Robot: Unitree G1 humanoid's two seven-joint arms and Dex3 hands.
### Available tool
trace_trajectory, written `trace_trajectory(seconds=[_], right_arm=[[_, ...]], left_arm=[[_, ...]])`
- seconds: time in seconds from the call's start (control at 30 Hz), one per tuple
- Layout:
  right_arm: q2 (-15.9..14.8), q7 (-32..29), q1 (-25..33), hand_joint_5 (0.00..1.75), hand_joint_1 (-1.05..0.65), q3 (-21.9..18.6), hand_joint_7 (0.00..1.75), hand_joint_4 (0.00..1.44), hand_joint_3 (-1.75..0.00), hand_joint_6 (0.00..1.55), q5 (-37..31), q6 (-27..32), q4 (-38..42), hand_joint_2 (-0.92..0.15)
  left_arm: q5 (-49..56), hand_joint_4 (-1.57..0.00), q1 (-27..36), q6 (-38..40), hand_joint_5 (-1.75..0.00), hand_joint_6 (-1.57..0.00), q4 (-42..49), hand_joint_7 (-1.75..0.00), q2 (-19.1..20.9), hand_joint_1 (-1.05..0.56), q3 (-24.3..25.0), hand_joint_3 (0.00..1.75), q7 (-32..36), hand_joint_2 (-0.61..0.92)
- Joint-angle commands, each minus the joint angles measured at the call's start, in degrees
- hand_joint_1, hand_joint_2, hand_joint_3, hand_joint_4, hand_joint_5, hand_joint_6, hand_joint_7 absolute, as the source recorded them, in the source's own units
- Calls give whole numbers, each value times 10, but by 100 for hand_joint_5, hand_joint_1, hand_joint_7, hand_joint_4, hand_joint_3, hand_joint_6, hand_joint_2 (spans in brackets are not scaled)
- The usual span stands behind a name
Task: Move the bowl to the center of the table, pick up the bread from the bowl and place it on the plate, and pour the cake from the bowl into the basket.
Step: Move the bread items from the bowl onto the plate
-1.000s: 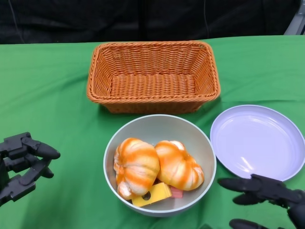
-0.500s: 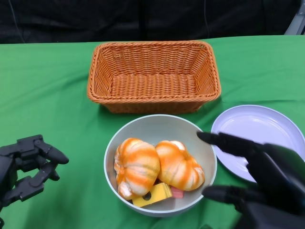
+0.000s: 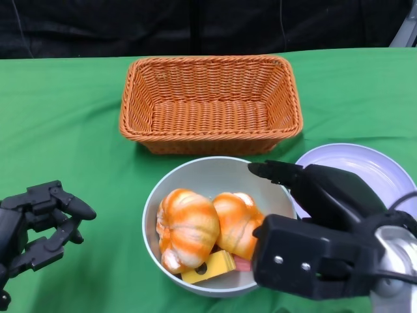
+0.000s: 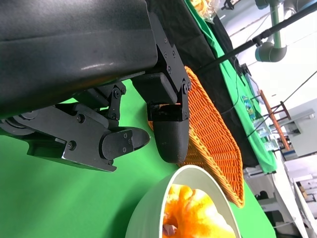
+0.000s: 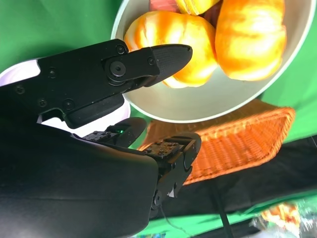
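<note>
A: While the right hand [image 3: 313,215] hangs over the bowl [image 3: 195,175] with its fingers spread and nothing in them, what should the robot mind?

B: It should lower the fingers around one bread roll only — the right-hand roll [image 3: 238,223], nearest the hand — and close on its sides, not press down on top. That roll touches the left-hand roll [image 3: 186,227], so a careless grasp would likely drag both. The plate [image 3: 378,166] lies just beside the bowl on the robot's right, partly hidden by the arm, so the carry is short.

A: And the left hand [image 3: 40,225]?

B: It hovers apart over the green cloth, fingers loosely curled and holding nothing.

A: How does the bread look?

B: Two plump rolls, glossy, streaked orange and cream, ridged like small pumpkins. They sit side by side in the pale bowl — on top of a yellow cake piece [image 3: 208,266] and a pink one [image 3: 240,263]. The wicker basket [image 3: 210,104] stands just behind the bowl.
</note>
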Motion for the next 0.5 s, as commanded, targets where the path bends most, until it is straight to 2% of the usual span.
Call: trace_trajectory(seconds=[0.03, 0.17, 0.5], right_arm=[[-9, 8, -25, 10, -88, 8, 0, 41, -25, 34, -1, 0, 32, -92], [-20, 43, -55, 8, -90, 16, 0, 39, -29, 31, 15, -1, 64, -92], [-38, 52, -80, 6, -96, 39, 0, 39, -34, 24, 14, -11, 92, -92]], left_arm=[[2, -74, -4, -9, -152, -81, 10, -112, 10, 0, 1, 62, 11, 80], [7, -75, -6, -6, -154, -81, 15, -114, 11, -2, 0, 62, 20, 80], [7, -73, -10, -8, -154, -80, 22, -116, 12, 0, -2, 63, 21, 79]])
